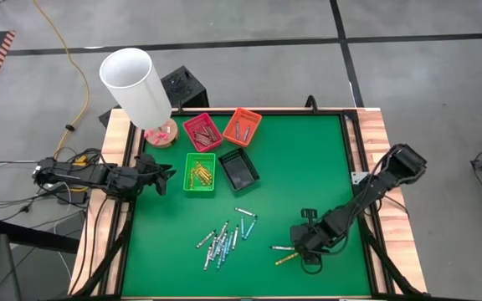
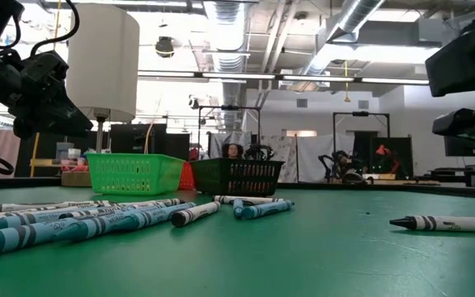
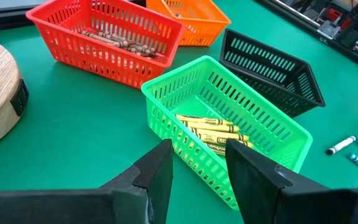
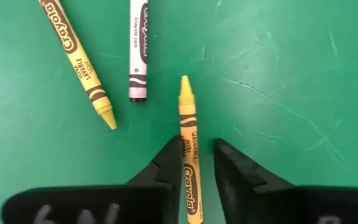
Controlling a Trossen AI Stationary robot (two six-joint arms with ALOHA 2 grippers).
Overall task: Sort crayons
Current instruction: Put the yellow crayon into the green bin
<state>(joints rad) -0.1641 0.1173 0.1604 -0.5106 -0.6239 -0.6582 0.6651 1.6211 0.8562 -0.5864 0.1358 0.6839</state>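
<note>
My right gripper (image 4: 197,165) is open and low over the green table at the near right (image 1: 305,245), its fingers on either side of a yellow crayon (image 4: 188,143) that lies on the table. A second yellow crayon (image 4: 79,62) and a grey-white one (image 4: 138,50) lie just beyond it. A heap of mostly light blue crayons (image 1: 224,238) lies near the table's middle front. My left gripper (image 3: 197,168) is open and empty at the left edge (image 1: 164,177), facing the green tray (image 3: 229,134), which holds yellow crayons. My right gripper has its fingers along the yellow crayon's wrapped body (image 4: 189,168), coming from above. One finger (image 4: 166,165) lies close beside it. A gap shows at the other finger (image 4: 235,168). I cannot tell whether either touches it. The crayon lies flat on the table.
Red (image 1: 202,131), orange (image 1: 242,127), green (image 1: 200,173) and black (image 1: 238,169) trays stand at the far left of the mat. A white lamp (image 1: 136,84) on a wooden base (image 1: 161,134) stands at the far left corner. Bare mat lies at the far right (image 1: 308,167).
</note>
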